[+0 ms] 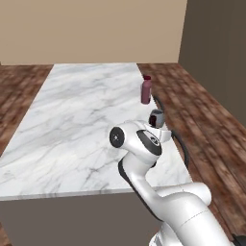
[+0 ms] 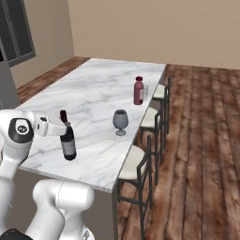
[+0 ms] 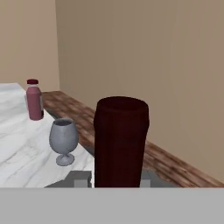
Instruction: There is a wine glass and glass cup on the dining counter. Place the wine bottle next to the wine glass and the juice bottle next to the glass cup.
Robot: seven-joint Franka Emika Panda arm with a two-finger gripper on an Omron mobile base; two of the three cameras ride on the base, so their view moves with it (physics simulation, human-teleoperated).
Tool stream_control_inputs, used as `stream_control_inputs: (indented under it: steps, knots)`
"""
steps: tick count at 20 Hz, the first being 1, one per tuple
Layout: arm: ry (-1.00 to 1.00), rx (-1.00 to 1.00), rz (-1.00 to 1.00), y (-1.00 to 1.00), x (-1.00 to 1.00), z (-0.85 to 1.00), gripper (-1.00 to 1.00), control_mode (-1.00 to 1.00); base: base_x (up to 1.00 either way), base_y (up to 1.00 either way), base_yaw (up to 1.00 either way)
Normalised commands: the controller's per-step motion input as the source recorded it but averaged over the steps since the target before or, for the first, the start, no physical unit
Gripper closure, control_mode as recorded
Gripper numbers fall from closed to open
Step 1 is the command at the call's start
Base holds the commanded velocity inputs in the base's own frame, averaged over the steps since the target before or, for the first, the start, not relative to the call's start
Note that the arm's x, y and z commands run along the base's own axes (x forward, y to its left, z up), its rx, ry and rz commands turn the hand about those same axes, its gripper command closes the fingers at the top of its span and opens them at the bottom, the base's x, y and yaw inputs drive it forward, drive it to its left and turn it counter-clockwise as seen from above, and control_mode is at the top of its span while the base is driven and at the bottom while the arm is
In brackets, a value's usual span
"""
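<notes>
White grey-veined marble runs the length of the dining counter point(image 1: 72, 125) in the left base view, and the juice bottle point(image 1: 146, 90) stands upright near its right edge, far end. Closer in, the wine glass point(image 1: 156, 117) pokes out just past the arm's white elbow, which covers the gripper here so no call on the grip from this side

Right base view is way clearer: the gripper point(image 2: 64, 126) is clamped on the neck of the wine bottle point(image 2: 68, 143), which stands upright with its base at or just above the marble near the counter's near end, can't tell if it's touching. The wine glass point(image 2: 120, 121) sits off to its right, apart from it, near the stool side. Juice bottle point(image 2: 138, 91) is further back with the glass cup point(image 2: 146, 92) right beside it, partly hidden behind it. 3 stools point(image 2: 143, 164) line that edge

Hand view: the wine bottle's dark reddish top point(image 3: 121, 142) fills the middle between the fingertips point(image 3: 82, 178). Wine glass point(image 3: 64, 141) is left of it, juice bottle point(image 3: 34, 99) further off
</notes>
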Motion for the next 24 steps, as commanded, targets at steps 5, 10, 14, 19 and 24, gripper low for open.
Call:
stream_control_inputs:
  steps: [5, 10, 14, 19, 24]
  knots:
    - [0.0, 0.0, 0.0, 0.0, 0.0, 0.0, 1.0, 1.0, 0.0, 0.0, 0.0]
    - [0.0, 0.0, 0.0, 0.0, 0.0, 0.0, 1.0, 1.0, 0.0, 0.0, 0.0]
    - [0.0, 0.0, 0.0, 0.0, 0.0, 0.0, 1.0, 1.0, 0.01, 0.0, 0.0]
    - [0.02, 0.02, 0.0, -0.07, 0.17, 0.0, 1.0, -1.0, 0.1, -0.03, 0.0]
    - [0.05, 0.04, 0.0, -0.22, 0.54, 0.0, 1.0, -1.0, 0.0, 0.0, 0.0]
